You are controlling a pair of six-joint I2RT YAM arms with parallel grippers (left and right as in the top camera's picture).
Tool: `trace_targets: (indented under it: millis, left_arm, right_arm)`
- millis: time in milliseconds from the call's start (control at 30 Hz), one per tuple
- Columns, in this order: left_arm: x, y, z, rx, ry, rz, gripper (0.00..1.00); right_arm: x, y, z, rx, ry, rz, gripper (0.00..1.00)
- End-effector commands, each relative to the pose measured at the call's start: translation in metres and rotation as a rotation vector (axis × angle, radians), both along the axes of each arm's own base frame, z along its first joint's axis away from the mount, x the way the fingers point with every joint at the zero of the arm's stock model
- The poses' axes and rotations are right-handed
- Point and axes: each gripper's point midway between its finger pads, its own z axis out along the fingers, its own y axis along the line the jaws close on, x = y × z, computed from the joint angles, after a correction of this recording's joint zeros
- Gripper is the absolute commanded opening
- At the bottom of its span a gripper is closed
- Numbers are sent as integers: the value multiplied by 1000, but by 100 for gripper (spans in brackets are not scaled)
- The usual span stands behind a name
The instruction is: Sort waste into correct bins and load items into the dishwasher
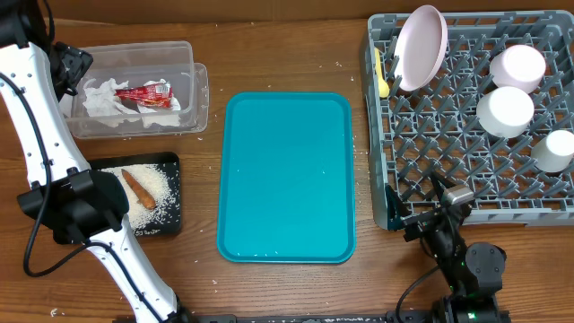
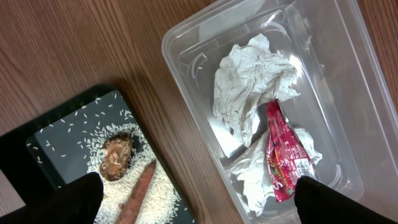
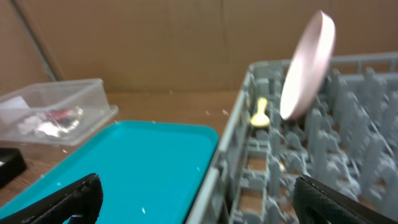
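Napkins [image 2: 255,81], white and crumpled, and a red wrapper [image 2: 283,158] are seen inside the clear tub [image 2: 180,59]. Rice [image 2: 158,186], a brown stick [image 2: 140,190] and a crumbly lump [image 2: 116,157] are contained in the black tray [image 2: 43,143]. A plate [image 1: 421,47] set on edge, a yellow spoon [image 1: 382,76], two bowls [image 1: 504,110] and a cup [image 1: 556,150] are racked in the grey dish rack [image 1: 466,170], beside the teal tray [image 1: 287,179]. The left gripper [image 2: 199,205] and right gripper [image 3: 199,205] are spread wide, with nothing grasped.

Tub [image 1: 199,99] left, large tray [image 1: 287,179] centre, rack [image 1: 448,179] right (plate [image 1: 421,47] standing inside)
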Motion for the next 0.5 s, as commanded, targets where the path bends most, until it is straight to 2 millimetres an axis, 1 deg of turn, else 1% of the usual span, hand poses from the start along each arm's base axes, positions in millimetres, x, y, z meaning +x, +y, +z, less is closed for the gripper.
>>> trace_targets:
  millis: [0, 133, 267, 333, 400, 467]
  left_arm:
    - [1, -2, 2, 3, -5, -8, 100]
    - [1, -2, 2, 3, -5, -8, 100]
    - [1, -2, 2, 3, -5, -8, 100]
    - [1, -2, 2, 3, -5, -8, 100]
    - [1, -2, 2, 3, -5, -8, 100]
    - [1, -2, 2, 3, -5, -8, 100]
  right_arm:
    - [-1, -9, -9, -5, 23, -35, 100]
    - [-4, -22, -21, -14, 71, -114, 100]
    - [-4, -35, -3, -14, -9, -189, 100]
    - [-6, -36, 4, -11, -42, -195, 100]
    - [-7, -36, 10, -8, -65, -195, 100]
    - [-7, -36, 9, -8, -62, -195, 100]
